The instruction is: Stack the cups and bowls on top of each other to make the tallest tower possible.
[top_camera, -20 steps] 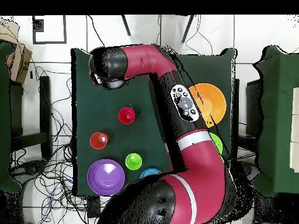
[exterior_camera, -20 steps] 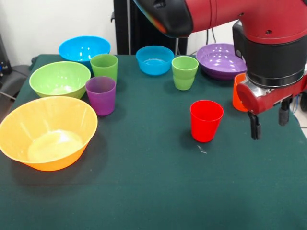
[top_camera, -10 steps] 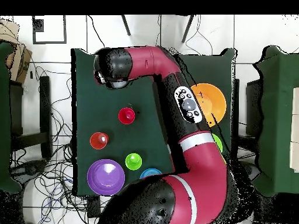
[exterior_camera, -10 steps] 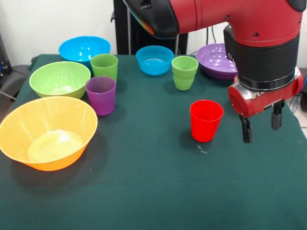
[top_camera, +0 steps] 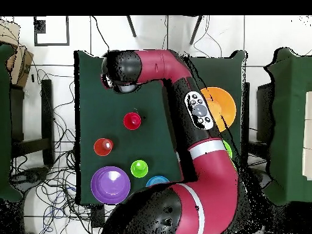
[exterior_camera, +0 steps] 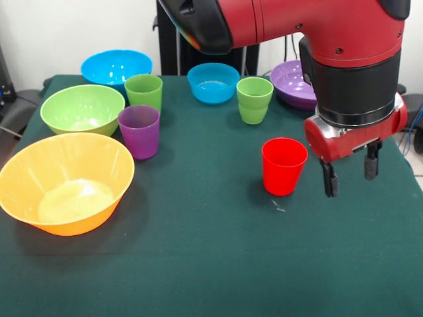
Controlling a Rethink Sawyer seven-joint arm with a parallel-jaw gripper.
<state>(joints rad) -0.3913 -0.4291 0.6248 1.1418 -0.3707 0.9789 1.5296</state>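
Gripper (exterior_camera: 349, 177) shifted sideways across the front view toward the red cup (exterior_camera: 284, 166), now just beside it, empty fingers apart, arm swung with it, orange cup now hidden behind the arm in front view, cups and bowls unmoved

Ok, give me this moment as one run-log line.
gripper: open, empty, hanging beside red cup | red cup: upright on table, untouched | stack: none started | bowls, other cups: all separate

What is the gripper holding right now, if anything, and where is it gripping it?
Nothing. The gripper hangs open and empty beside the red cup, with its fingers apart and not touching it.
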